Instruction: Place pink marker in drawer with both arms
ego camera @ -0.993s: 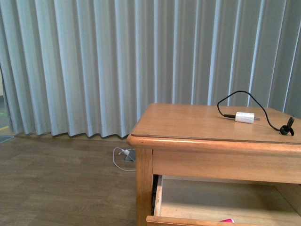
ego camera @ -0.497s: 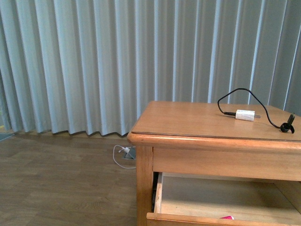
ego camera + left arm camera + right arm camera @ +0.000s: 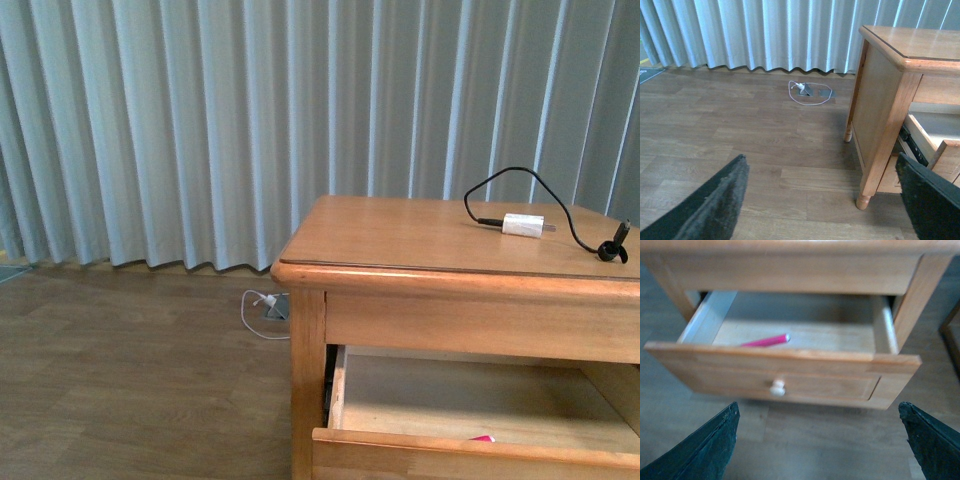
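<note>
The right gripper [image 3: 817, 412] is spread wide and holds nothing, both fingers [image 3: 707, 450] clear of the pulled-out drawer [image 3: 830, 382]. Beyond it, past the round knob [image 3: 777, 387], the pink marker [image 3: 765, 341] lies flat on the drawer floor just behind the front wall. It is a slim, bright pink stick, too blurred for detail. The left gripper [image 3: 821, 165], also wide and empty, hangs over the floor beside the table [image 3: 880, 100], well apart from the marker.
</note>
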